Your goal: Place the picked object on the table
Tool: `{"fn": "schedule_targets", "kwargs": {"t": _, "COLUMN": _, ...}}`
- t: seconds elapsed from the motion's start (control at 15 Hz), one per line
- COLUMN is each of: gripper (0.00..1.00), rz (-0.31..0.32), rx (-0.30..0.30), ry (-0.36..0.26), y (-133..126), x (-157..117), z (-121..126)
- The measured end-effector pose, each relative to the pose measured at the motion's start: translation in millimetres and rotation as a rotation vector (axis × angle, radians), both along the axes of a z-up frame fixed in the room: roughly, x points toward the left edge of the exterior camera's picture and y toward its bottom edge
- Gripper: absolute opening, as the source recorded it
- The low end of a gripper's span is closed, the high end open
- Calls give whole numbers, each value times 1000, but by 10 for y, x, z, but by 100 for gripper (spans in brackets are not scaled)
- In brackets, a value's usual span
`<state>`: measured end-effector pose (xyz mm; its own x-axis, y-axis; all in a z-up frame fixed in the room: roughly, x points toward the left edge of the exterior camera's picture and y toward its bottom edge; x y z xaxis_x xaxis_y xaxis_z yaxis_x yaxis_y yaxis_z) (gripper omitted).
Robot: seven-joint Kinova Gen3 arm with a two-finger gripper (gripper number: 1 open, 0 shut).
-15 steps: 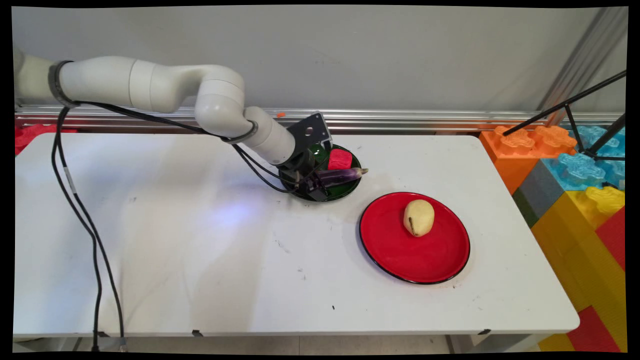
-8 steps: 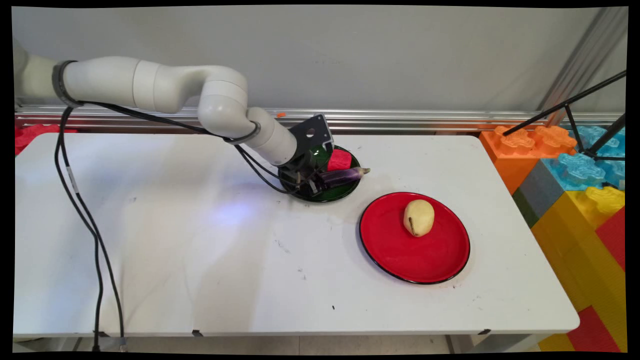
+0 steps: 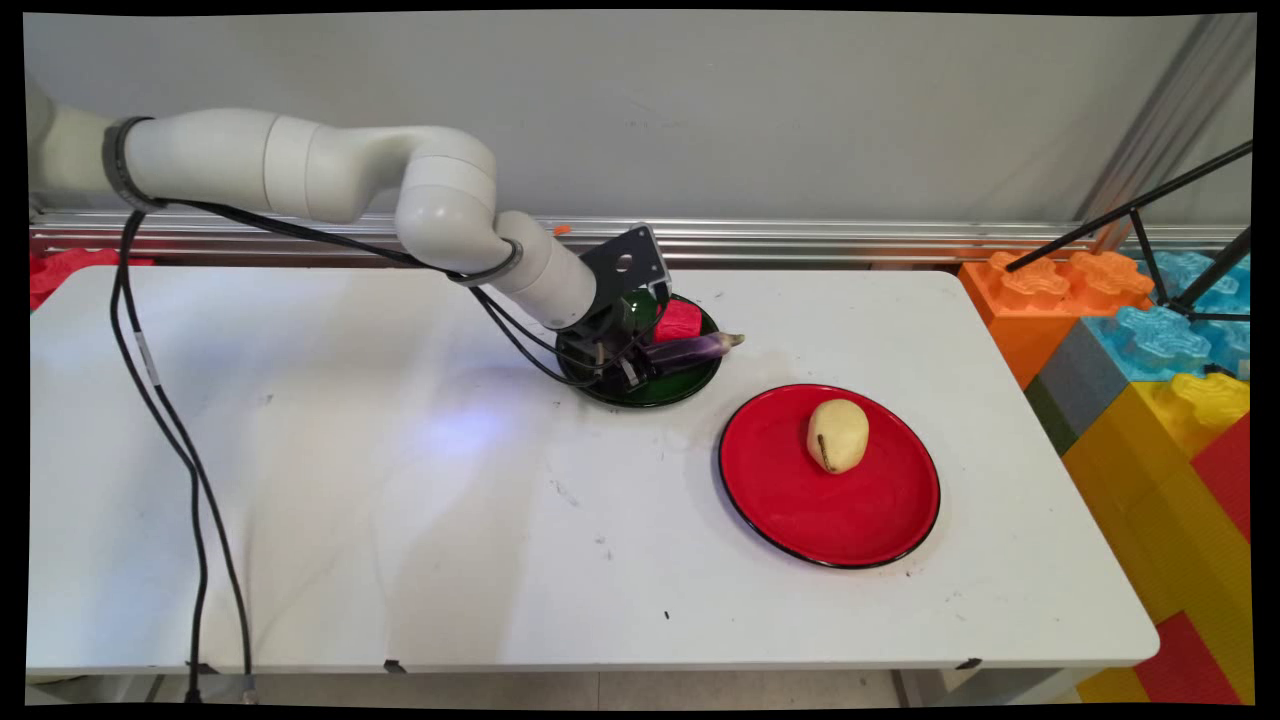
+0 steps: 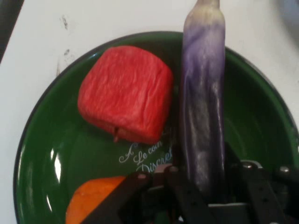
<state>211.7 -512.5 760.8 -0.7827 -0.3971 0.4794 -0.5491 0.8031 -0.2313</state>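
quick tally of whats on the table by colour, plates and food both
red: 2, round red plate, red spongy cube
green: 1, round green plate
purple: 1, long purple eggplant
orange: 1, orange piece
yellow: 1, pale yellow pear
total: 6

white cursive lettering on the floor of the green plate [image 4: 42, 154], hand view only: "le co…" on one line, "disco…" or similar below it, the ends hidden by the gripper and the eggplant [image 4: 202, 116]. a separate "A" just left of "le co…", nothing else readable.
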Motion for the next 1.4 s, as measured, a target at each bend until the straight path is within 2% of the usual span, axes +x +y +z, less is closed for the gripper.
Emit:
{"fn": "schedule_targets", "kwargs": {"t": 0.53, "gripper": 0, "rz": -18, "rx": -28, "ry": 4, "y": 39, "x": -44, "z": 407}}
{"fn": "schedule_targets", "kwargs": {"t": 0.87, "gripper": 0, "rz": -24, "rx": -34, "ry": 5, "y": 139, "x": -78, "z": 754}}
{"fn": "schedule_targets", "kwargs": {"t": 1.13, "gripper": 0, "rz": -28, "rx": 1, "ry": 17, "y": 369, "x": -177, "z": 983}}
{"fn": "schedule_targets", "kwargs": {"t": 1.4, "gripper": 0, "rz": -21, "rx": 51, "ry": 20, "y": 641, "x": -226, "z": 1113}}
